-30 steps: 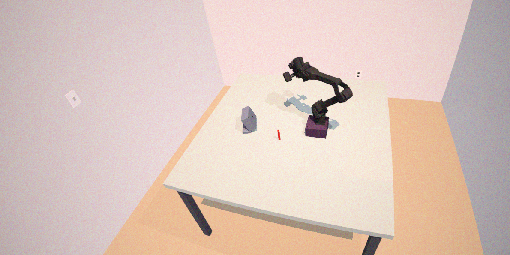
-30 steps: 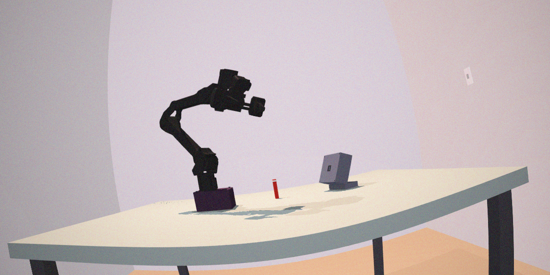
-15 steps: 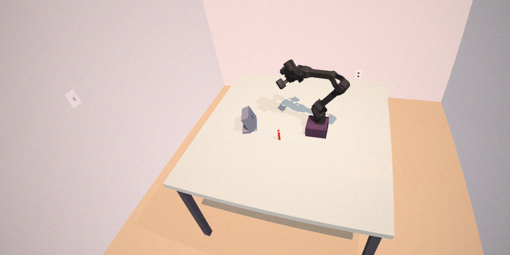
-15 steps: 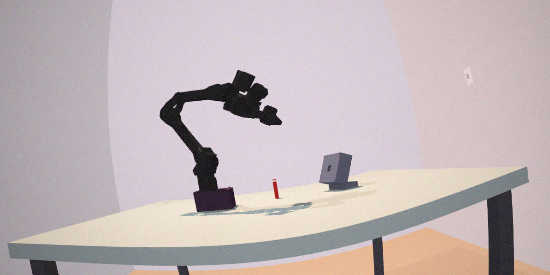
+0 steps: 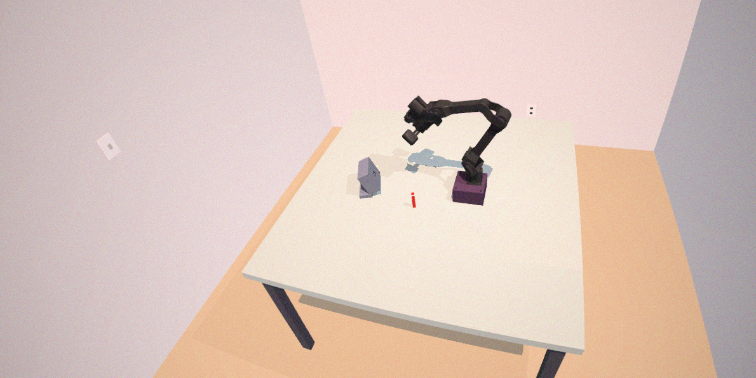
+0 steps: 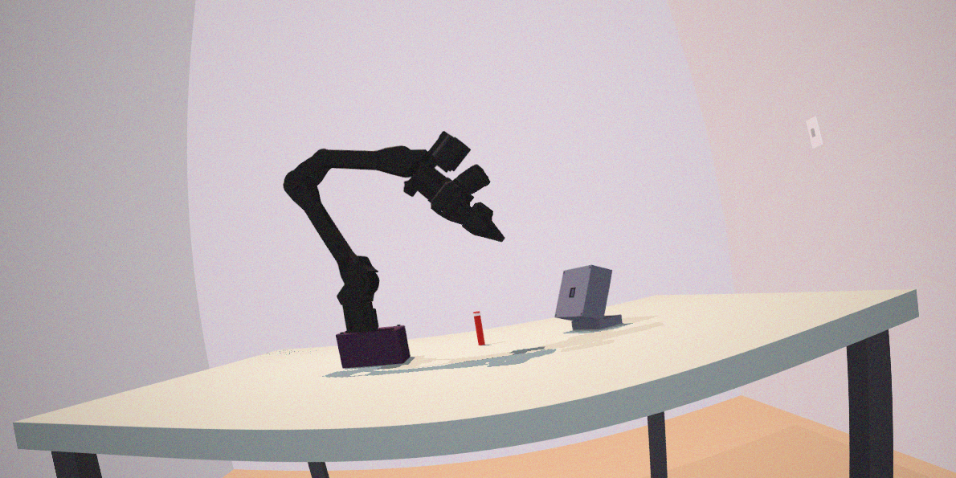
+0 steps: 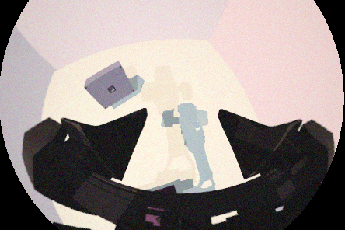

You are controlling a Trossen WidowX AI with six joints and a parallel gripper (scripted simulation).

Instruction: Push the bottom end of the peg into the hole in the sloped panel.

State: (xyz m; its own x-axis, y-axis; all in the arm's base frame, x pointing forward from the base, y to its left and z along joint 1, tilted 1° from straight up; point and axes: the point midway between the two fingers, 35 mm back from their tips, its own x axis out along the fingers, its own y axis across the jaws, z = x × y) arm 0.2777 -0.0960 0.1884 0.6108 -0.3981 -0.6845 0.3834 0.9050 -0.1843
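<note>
Grey sloped panel block sits off to the left on the white table, then the small red upright peg stands well below and apart from my black gripper, jaws spread wide, holding nothing.

Matt red peg, matt cream table

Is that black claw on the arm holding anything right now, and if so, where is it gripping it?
Nothing is held. The gripper is open, up in the air, and the red peg stands alone on the table.
</note>
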